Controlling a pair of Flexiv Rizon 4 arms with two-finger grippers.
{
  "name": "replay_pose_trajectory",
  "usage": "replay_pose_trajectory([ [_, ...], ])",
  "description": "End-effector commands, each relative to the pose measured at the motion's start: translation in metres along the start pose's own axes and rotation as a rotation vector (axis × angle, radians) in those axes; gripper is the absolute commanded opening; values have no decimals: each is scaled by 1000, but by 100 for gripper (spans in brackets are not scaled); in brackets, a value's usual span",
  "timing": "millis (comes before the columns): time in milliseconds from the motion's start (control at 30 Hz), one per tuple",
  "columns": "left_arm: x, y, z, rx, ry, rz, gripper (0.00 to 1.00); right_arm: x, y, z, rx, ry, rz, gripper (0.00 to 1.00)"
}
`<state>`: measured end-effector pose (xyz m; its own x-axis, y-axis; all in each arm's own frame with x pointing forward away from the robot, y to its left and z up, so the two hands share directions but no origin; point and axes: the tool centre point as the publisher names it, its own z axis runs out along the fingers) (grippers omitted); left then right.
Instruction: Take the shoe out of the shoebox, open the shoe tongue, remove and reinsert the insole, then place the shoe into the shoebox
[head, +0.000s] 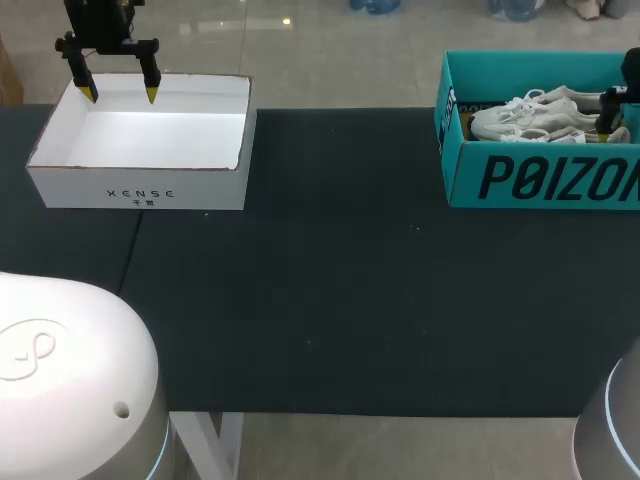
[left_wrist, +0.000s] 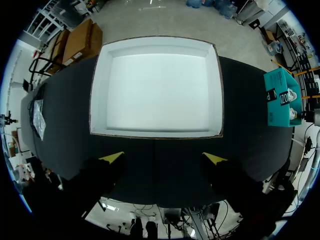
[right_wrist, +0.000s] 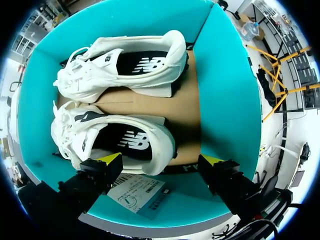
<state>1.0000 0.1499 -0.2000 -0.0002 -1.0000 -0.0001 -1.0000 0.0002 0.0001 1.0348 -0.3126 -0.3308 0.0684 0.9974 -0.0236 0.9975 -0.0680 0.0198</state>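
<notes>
shoes (head: 530, 118) lie in the shoebox (head: 540, 180), cropped at the head view's edge.

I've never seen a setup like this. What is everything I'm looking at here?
table: one, black, under everything
white box: one, open and empty, table's far left
shoebox: one, teal, open, table's far right
shoes: two, white, side by side inside the shoebox
paper label: one, white, on the shoebox wall by the right tool
left tool: one, black with yellow tips, open, above the white box
right tool: one, black with yellow tips, open, above the shoebox
</notes>
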Motion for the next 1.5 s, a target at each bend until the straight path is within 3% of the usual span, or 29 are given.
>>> replay_pose_trajectory([
  [33, 0, 0, 0, 0, 0, 0, 100, 1, 3, 3, -1, 2, 3, 64],
  [100, 0, 0, 0, 0, 0, 0, 100, 2, 4, 4, -6, 1, 0, 49],
  [200, 0, 0, 0, 0, 0, 0, 100, 2, 5, 5, -9, -1, -1, 40],
  [333, 0, 0, 0, 0, 0, 0, 100, 0, 4, 6, -11, -3, 11, 2],
  [367, 0, 0, 0, 0, 0, 0, 100, -1, 4, 6, -13, -5, 15, 0],
  [667, 0, 0, 0, 0, 0, 0, 100, -3, -1, -3, -30, -15, 28, 0],
  [967, 0, 0, 0, 0, 0, 0, 100, -5, -3, -28, -54, -38, 52, 0],
  [1500, 0, 0, 0, 0, 0, 0, 100, -9, 15, -112, -130, -59, 102, 0],
])
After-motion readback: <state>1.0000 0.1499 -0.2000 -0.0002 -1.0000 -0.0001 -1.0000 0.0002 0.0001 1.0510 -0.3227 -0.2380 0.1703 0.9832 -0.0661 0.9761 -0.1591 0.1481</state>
